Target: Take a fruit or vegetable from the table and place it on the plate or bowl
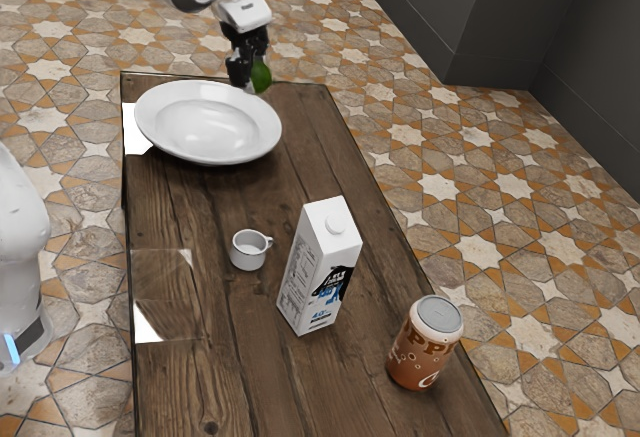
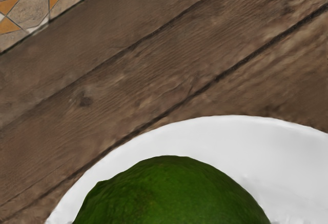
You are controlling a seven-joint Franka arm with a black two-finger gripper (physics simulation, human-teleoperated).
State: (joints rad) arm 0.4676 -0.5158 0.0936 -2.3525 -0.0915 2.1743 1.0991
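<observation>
So in the exterior view the arm is coming in from the upper left and the gripper [image 1: 246,71] is hanging over the far end of the wooden table [image 1: 250,357]. It's clamping a dark green avocado [image 1: 262,78], with the black fingers pinching it from both sides, so the claw is closed on the fruit. The avocado is sitting up in the air, not touching anything, just past the far rim of the white plate [image 1: 207,120] toward the exterior view's right. The plate itself is lying flat at the far end of the table with nothing on it.

Nearer the camera, a small white cup [image 1: 248,248] is standing upright about mid-table. A white milk carton [image 1: 320,267] is standing just beside it on the exterior view's right. An orange-brown can [image 1: 425,342] is standing well apart from those two, close to the near right edge.

In the wrist view, the avocado [image 2: 171,193] is bulging up right under the hand, bumpy green skin and all. Behind it the plate [image 2: 256,152] is curving across, so the fruit is hanging over the plate's edge area. Past the rim the table planks [image 2: 154,70] are running diagonally, and a bit of patterned tile floor [image 2: 31,3] is peeking in beyond the table edge.
</observation>
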